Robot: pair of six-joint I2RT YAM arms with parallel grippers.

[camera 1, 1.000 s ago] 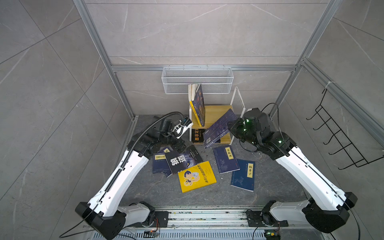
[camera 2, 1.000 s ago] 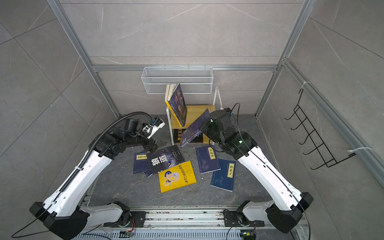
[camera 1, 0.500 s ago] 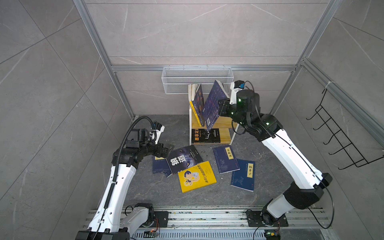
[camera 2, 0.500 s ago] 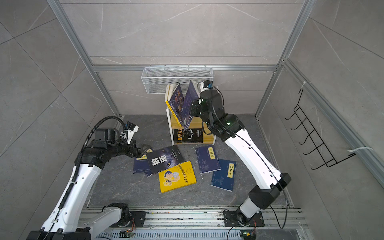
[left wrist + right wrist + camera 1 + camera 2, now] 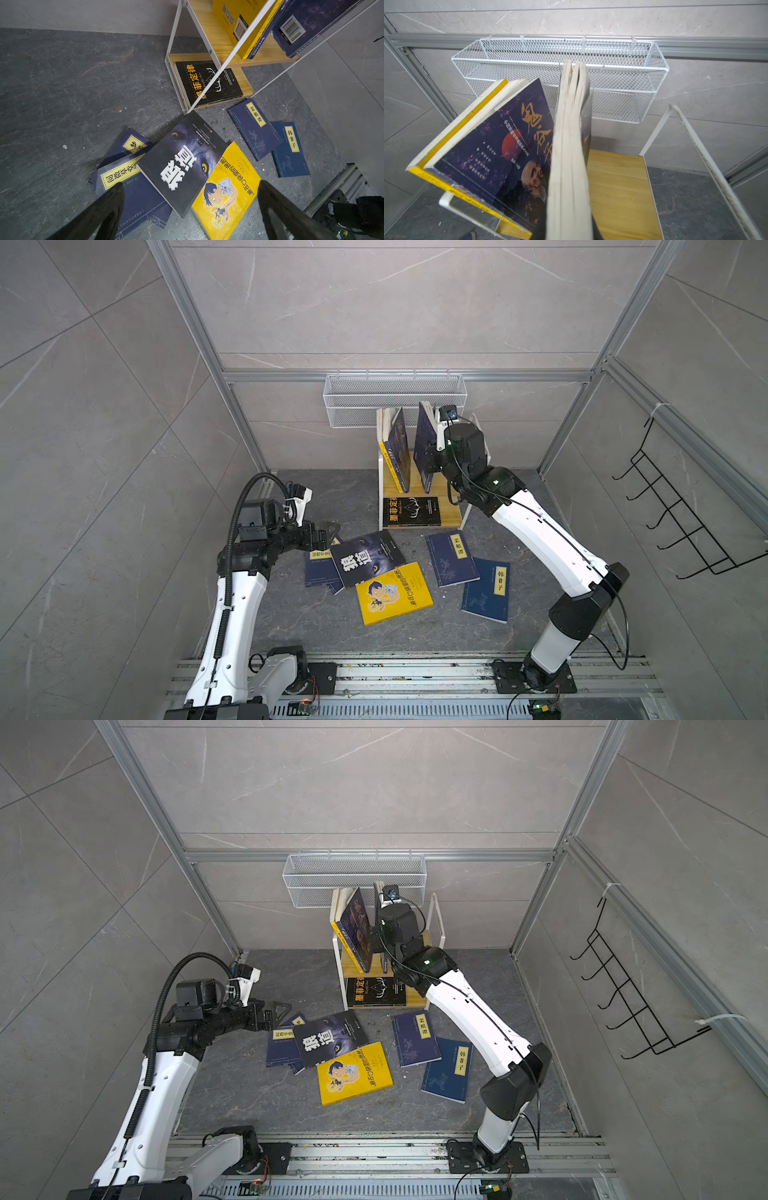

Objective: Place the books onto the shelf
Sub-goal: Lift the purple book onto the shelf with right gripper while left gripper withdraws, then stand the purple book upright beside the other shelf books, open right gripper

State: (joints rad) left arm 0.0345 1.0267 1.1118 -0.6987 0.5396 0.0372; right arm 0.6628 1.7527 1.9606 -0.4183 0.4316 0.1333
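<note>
The grey stone bench [image 5: 316, 626] takes up the floor of the cell; a white mesh basket [image 5: 395, 400] hangs on the back wall, and a black hook rack [image 5: 681, 514] on the right-hand wall. The shelf [image 5: 451, 512], light boards in a white frame, stands at the back of the bench under the basket. At the left end of its upper board the navy portrait book [image 5: 398, 452] leans on a yellow-spined book [image 5: 433, 184]. A gap away the held book [image 5: 424, 448], also navy, stands upright on the same board; the right pincer [image 5: 432, 450] is clamped on it from the right. On the lower board the black book with orange title [image 5: 411, 511] lies flat.

Six books lie loose on the bench in front of the shelf. The black book with white characters [image 5: 365, 558] lies over two navy books [image 5: 318, 572]; the yellow cartoon book [image 5: 392, 593] is just beside it, edges meeting. To the right lie a navy book [image 5: 451, 558] and a bluer one [image 5: 486, 589], corners overlapping.

The left pincer [image 5: 328, 531] hovers over the left edge of that pile, jaws spread wide and holding nothing; in the left wrist view its dark fingers [image 5: 104, 209] frame the pile.
</note>
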